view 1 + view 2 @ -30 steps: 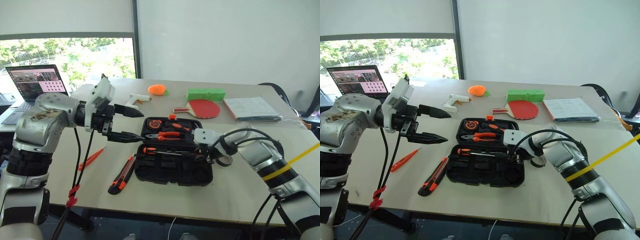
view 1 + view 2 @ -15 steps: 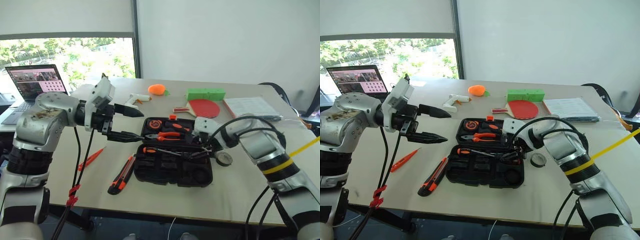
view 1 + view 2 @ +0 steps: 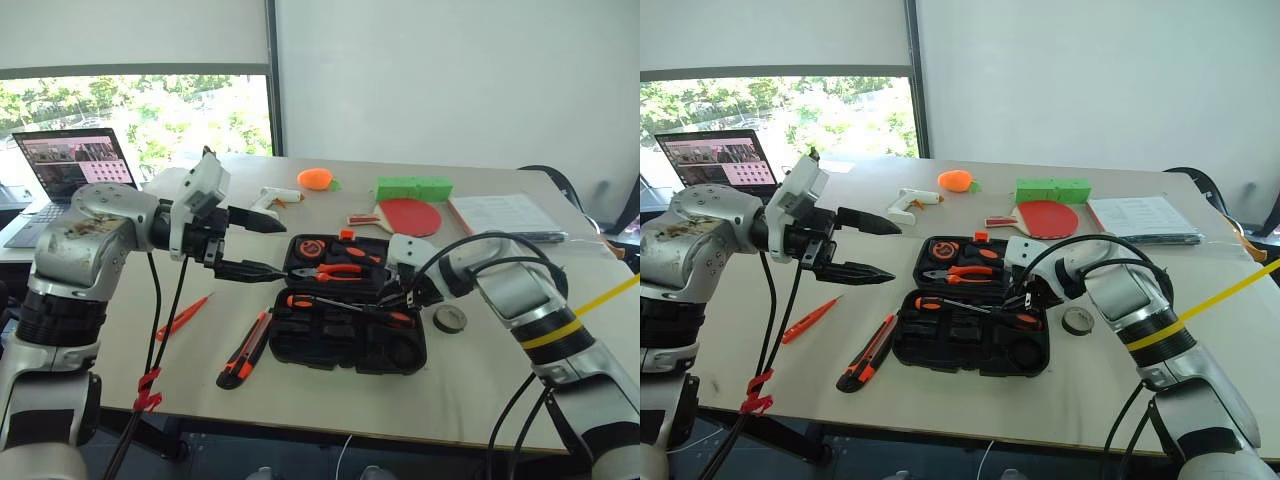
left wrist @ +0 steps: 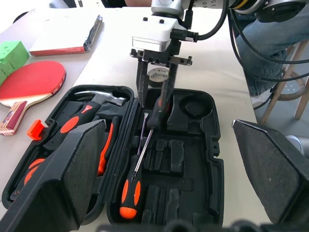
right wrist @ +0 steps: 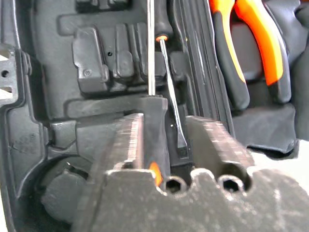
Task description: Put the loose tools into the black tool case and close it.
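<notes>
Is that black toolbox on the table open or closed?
Open. The black tool case lies flat with both halves spread apart, showing the pliers in one half and moulded recesses with screwdrivers in the other.

Two screwdrivers [image 4: 145, 159] lie in the open tool case [image 4: 193, 183] under the right fingers [image 4: 164, 96]; tape roll [image 3: 449, 318] just beyond.

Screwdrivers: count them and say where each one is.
3. Orange screwdriver on the table left of the case; long screwdriver in the case's near half; third screwdriver beside it, at the right gripper. Others may be hidden.
</notes>
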Robot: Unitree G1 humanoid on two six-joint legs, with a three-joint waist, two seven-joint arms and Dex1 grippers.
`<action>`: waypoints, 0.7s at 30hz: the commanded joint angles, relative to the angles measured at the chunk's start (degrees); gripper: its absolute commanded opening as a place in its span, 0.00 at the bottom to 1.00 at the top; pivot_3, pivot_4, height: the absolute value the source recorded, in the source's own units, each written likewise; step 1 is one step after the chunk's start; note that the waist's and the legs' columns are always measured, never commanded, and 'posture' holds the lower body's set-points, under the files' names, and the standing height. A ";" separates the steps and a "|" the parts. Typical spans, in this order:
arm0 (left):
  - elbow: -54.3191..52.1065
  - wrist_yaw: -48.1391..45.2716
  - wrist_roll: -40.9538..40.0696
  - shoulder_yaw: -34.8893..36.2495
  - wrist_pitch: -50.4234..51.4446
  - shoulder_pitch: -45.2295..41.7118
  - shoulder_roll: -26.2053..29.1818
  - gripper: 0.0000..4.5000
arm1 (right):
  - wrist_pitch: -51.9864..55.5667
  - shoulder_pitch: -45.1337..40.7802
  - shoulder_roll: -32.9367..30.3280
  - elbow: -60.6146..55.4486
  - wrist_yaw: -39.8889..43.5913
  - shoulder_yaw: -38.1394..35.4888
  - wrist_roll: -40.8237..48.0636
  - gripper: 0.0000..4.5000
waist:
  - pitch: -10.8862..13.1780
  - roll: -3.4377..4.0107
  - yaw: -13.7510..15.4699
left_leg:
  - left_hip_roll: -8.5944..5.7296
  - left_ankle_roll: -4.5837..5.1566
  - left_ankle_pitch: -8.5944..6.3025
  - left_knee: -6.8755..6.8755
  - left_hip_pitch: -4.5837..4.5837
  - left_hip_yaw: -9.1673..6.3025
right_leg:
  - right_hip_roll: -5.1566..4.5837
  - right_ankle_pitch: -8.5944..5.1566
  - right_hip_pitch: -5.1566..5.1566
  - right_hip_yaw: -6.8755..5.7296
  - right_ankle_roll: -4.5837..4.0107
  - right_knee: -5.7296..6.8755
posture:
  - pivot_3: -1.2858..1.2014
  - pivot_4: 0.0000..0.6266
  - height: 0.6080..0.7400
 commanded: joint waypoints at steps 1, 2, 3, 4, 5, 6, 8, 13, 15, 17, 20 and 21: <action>-0.25 -0.27 0.10 0.60 -0.92 -2.07 0.41 1.00 | 1.07 0.56 0.28 -1.27 0.49 0.25 0.87 0.35 | 0.00 0.00 -0.03 | 0.00 0.00 0.00 0.00 0.00 0.00 | 0.00 0.00 -0.01 0.00 0.00 0.00 | 0.52 0.24 0.97; -0.34 -0.25 0.09 0.63 -0.89 -2.02 0.44 1.00 | 1.21 0.94 0.58 -1.24 0.22 0.59 0.79 0.35 | 0.00 0.00 -0.01 | 0.00 0.00 0.00 0.00 0.00 0.00 | 0.00 0.00 -0.01 0.00 0.00 0.01 | 0.52 0.24 0.97; -0.42 -0.25 0.08 0.65 -0.86 -1.97 0.45 1.00 | 1.33 1.15 0.80 -1.18 -0.01 0.78 0.75 0.35 | 0.00 0.00 0.00 | 0.00 0.00 0.00 0.00 0.00 0.00 | 0.00 0.00 -0.01 0.00 0.00 0.01 | 0.52 0.24 0.97; -0.56 -0.26 0.06 0.67 -0.82 -1.88 0.50 1.00 | 1.49 1.40 1.18 -0.93 -0.42 0.94 0.68 0.35 | 0.00 0.00 0.00 | 0.00 0.00 0.00 0.00 0.00 0.00 | 0.00 0.00 0.00 0.00 0.00 0.00 | 0.52 0.24 0.97; -0.58 -0.29 0.12 0.62 -0.85 -1.87 0.52 1.00 | 1.33 1.63 1.57 -0.44 -0.86 1.15 0.46 0.35 | 0.00 0.00 0.00 | -0.01 0.00 0.00 0.00 -0.01 0.00 | -0.01 0.00 0.00 0.00 0.00 0.00 | 0.52 0.24 0.97; -0.58 -0.31 0.14 0.59 -0.82 -1.90 0.54 1.00 | 1.13 1.79 1.97 0.31 -1.35 1.37 0.15 0.35 | 0.00 0.00 0.00 | -0.01 0.00 0.00 0.00 -0.01 0.00 | -0.01 0.00 0.00 0.00 0.00 0.00 | 0.52 0.24 0.97; -0.63 -0.33 0.15 0.55 -0.76 -1.93 0.58 1.00 | 0.59 1.83 2.59 2.01 -2.25 1.65 -0.39 0.35 | 0.00 0.00 -0.04 | -0.01 0.00 0.00 0.00 0.00 0.00 | 0.00 0.00 0.00 0.00 0.00 0.01 | 0.52 0.24 0.97; -0.98 -0.38 0.06 0.59 -0.62 -1.81 0.74 1.00 | -0.23 2.29 2.77 3.27 -2.56 2.16 -0.62 0.35 | 0.00 0.00 -0.01 | 0.00 0.00 0.00 0.00 0.01 0.00 | 0.00 0.00 0.01 0.00 0.00 0.00 | 0.52 0.24 0.97; -0.67 -0.42 0.22 0.52 -0.77 -2.01 0.73 1.00 | -0.73 2.84 2.74 2.85 -2.64 2.59 -0.90 0.35 | 0.00 0.00 0.01 | -0.01 0.00 0.00 0.00 0.01 0.00 | -0.01 0.00 0.01 0.00 0.00 0.00 | 0.52 0.24 0.97; -0.53 -0.44 0.30 0.51 -0.83 -2.11 0.73 1.00 | -0.71 3.06 2.71 2.19 -2.54 2.69 -0.80 0.35 | 0.00 0.00 0.06 | -0.01 0.00 0.00 0.01 0.01 -0.01 | -0.01 0.00 0.02 0.00 0.00 0.00 | 0.52 0.24 0.97; -0.40 -0.53 0.39 0.51 -0.90 -2.18 0.74 1.00 | -0.15 2.95 2.27 0.08 -1.85 2.51 -0.22 0.35 | 0.00 0.00 0.03 | -0.01 0.00 0.00 0.01 0.01 0.00 | -0.01 0.00 0.02 0.00 0.00 0.00 | 0.52 0.24 0.97; -0.38 -0.56 0.42 0.52 -0.95 -2.17 0.74 1.00 | -0.02 2.94 2.16 -0.35 -1.77 2.48 -0.17 0.35 | 0.00 0.00 0.02 | -0.01 0.00 0.00 0.00 0.00 -0.01 | -0.01 0.00 0.02 0.00 0.00 0.00 | 0.52 0.24 0.97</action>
